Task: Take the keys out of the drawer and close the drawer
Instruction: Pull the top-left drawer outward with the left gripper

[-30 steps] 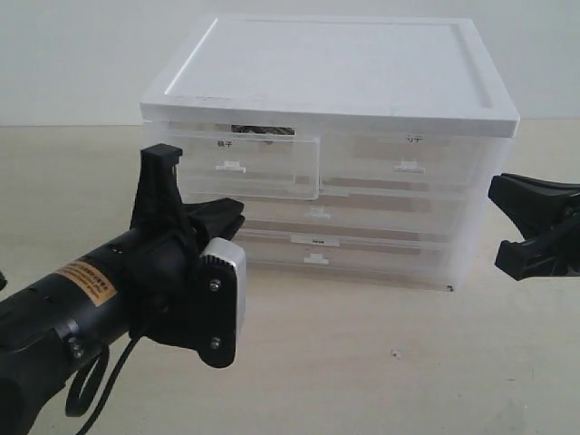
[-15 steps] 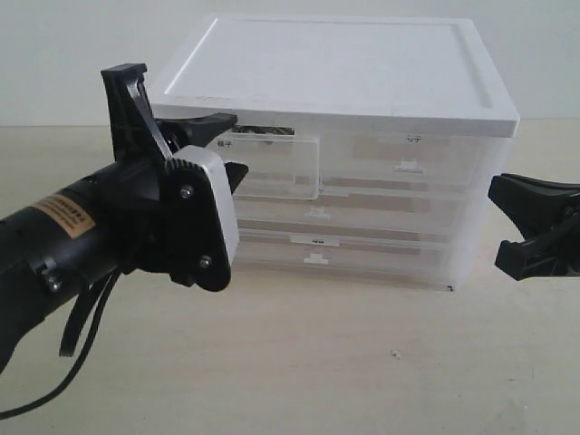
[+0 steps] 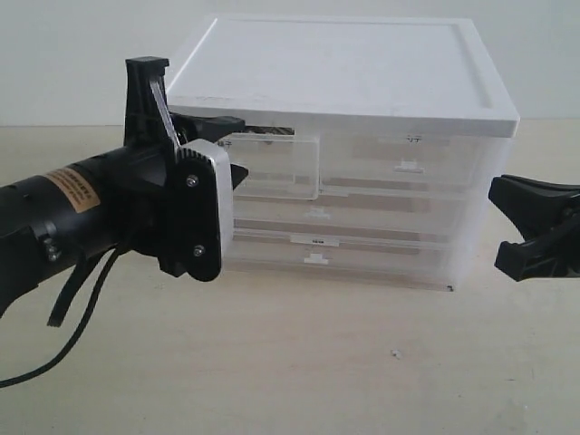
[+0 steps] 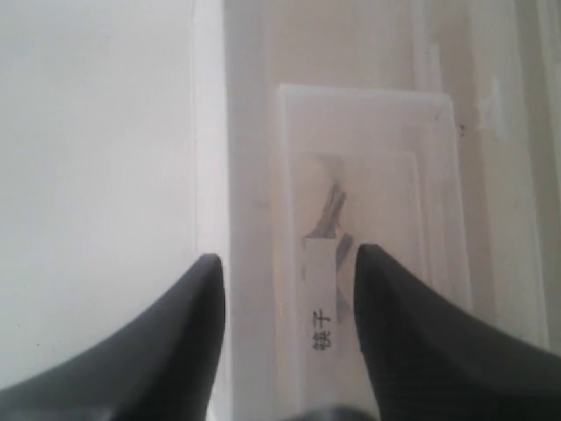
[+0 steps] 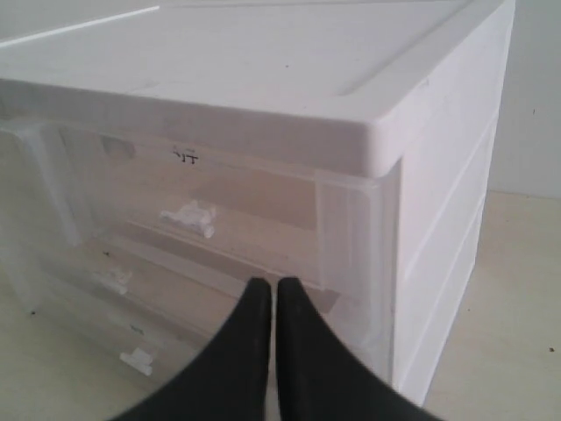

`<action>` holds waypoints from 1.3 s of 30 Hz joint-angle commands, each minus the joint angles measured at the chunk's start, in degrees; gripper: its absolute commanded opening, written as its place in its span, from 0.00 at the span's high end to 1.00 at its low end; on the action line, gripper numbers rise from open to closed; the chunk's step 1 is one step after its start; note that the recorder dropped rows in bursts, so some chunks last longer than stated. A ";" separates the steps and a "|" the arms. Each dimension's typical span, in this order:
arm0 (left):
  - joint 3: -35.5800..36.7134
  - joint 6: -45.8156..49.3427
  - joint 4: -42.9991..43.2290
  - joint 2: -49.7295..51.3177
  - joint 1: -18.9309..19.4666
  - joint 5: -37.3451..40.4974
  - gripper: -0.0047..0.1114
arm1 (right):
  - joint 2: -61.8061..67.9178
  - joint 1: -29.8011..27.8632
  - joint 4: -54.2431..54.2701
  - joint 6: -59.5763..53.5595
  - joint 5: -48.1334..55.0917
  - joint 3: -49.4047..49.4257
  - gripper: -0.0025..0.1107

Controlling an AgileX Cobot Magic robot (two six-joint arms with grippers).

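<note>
Left wrist view: left claw apart at open drawer, keys inside; right claw together.

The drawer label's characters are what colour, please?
Black on a white label; clearest in the left wrist view.

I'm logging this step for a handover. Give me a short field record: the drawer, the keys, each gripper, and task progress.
drawer: top row of the cabinet, left in the exterior view, pulled partly out
keys: lying inside the drawer, not held
left gripper: over the open drawer, jaws open, empty
right gripper: in front of the cabinet's right part, jaws together, empty
progress: keys not yet out, drawer not yet closed
</note>
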 commanded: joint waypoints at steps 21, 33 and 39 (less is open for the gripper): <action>-16.88 -26.76 15.81 -4.58 0.76 39.20 0.59 | 0.24 -0.01 -0.02 -0.59 0.32 -0.27 0.98; -17.25 -26.31 15.81 0.78 5.48 35.49 0.59 | 0.24 -0.01 -0.02 -0.59 0.42 -0.27 0.98; -17.25 -26.31 15.81 0.81 7.04 35.10 0.59 | 0.24 -0.01 -0.02 -0.59 0.42 -0.27 0.98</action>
